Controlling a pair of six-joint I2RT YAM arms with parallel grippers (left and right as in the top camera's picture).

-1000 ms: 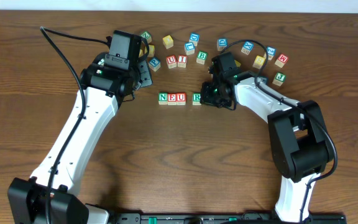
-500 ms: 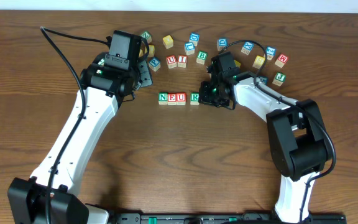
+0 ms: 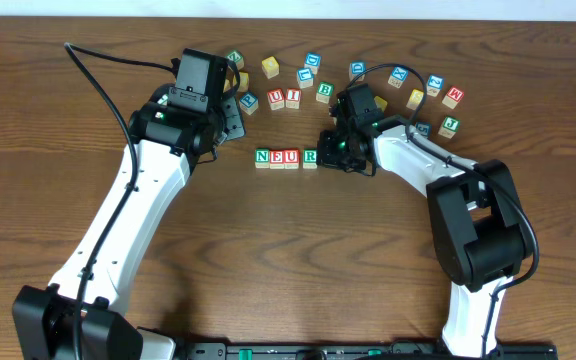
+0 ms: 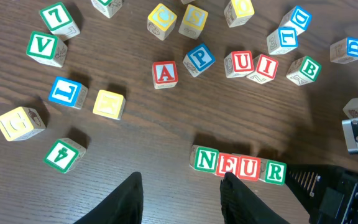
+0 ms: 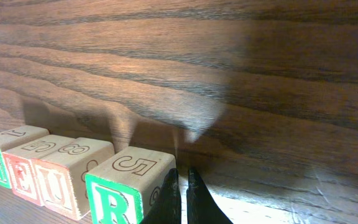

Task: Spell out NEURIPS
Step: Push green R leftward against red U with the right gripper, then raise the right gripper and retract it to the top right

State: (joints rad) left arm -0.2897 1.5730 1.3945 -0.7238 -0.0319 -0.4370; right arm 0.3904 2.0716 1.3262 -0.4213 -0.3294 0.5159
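Four cubes (image 3: 286, 157) set; likely light, rigid wood, so pinch flat opposite sides. Right gripper (image 5: 183, 186) together beside R cube (image 5: 129, 183); left gripper (image 4: 182, 186) apart, empty.

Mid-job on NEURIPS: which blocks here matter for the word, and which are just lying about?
For the job:
- N block, E block, U block, R block, already in a row
- loose I block
- loose P block

Lying about:
- A block
- V block
- B block
- spare U block

White links (image 3: 128, 215), black joints (image 3: 478, 240), cable (image 3: 97, 80); left claw (image 4: 182, 199) black.
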